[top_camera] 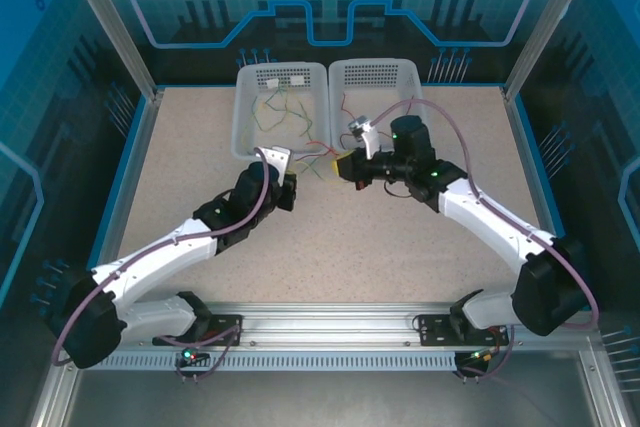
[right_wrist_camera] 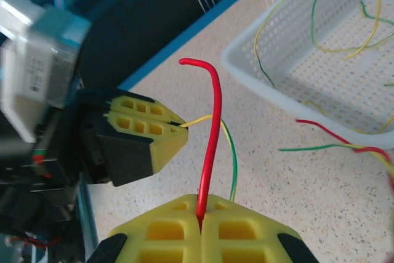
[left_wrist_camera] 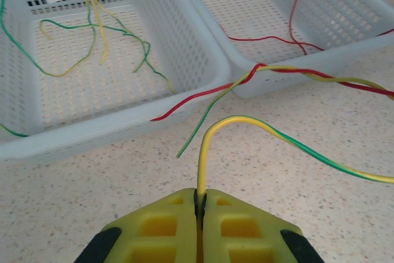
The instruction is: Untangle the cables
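Clamping 2 cable ends just before the baskets, readying a pull-apart.
Working over the speckled table (top_camera: 190,167), just before the left basket (top_camera: 285,65) and right basket (top_camera: 372,63), both carrying loose cables (left_wrist_camera: 92,35). Pressing the left gripper (left_wrist_camera: 200,200) tight on the yellow-green cable (left_wrist_camera: 265,129); pinching the right gripper (right_wrist_camera: 201,218) shut on the red cable (right_wrist_camera: 214,121), tips near each other. Judging the next move: drawing the 2 ends apart slowly and low, watching the red-and-yellow twist (left_wrist_camera: 289,73) by the basket corner, possibly involving a 3rd strand, though hard telling from here. Keeping tension gentle, avoiding dragging the baskets or slipping the thin ends out of the grip.
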